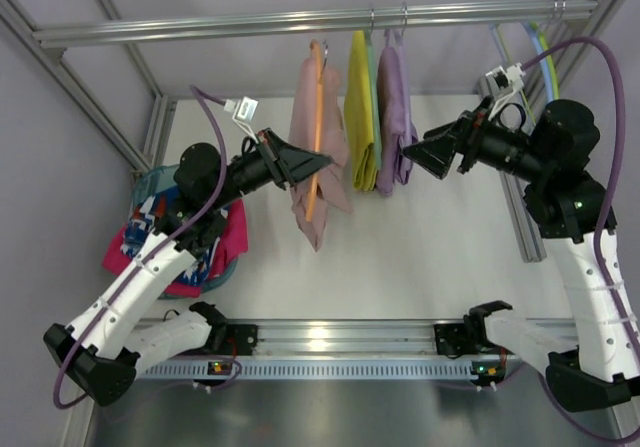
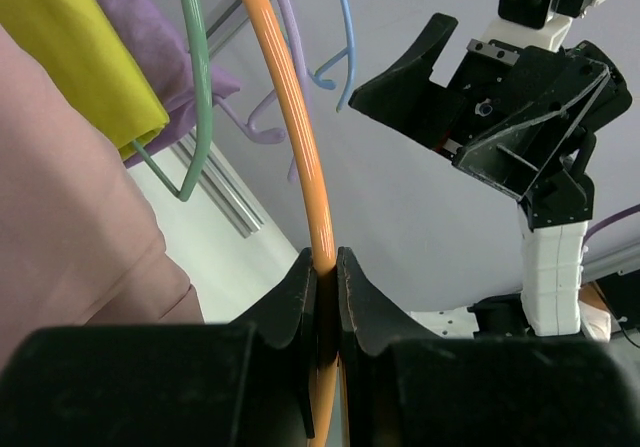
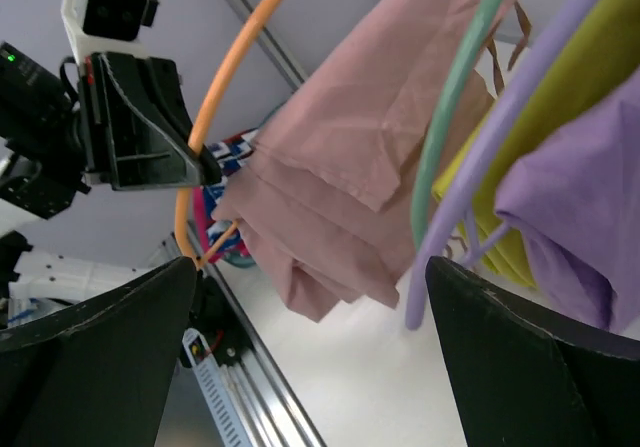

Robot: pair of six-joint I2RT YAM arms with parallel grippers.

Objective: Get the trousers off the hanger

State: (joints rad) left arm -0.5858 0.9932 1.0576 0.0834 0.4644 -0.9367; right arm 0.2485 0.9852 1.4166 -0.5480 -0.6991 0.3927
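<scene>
While the pale dusty-pink soft fabric trousers (image 1: 300,117) hung on the thin bright orange hanger (image 1: 316,127), the left tool (image 1: 318,160) clamped the hanger's arm. The right tool (image 1: 412,154) gaped open nearby.

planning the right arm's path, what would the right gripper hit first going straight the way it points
Probably the lilac-purple garment, hanging just ahead of the open right gripper in the top view; the yellow garment and the trousers lie beyond. Exact depth is unclear.

Folded pale-pink trousers (image 1: 302,117) hang draped over thin orange hanger (image 1: 316,137)
</scene>
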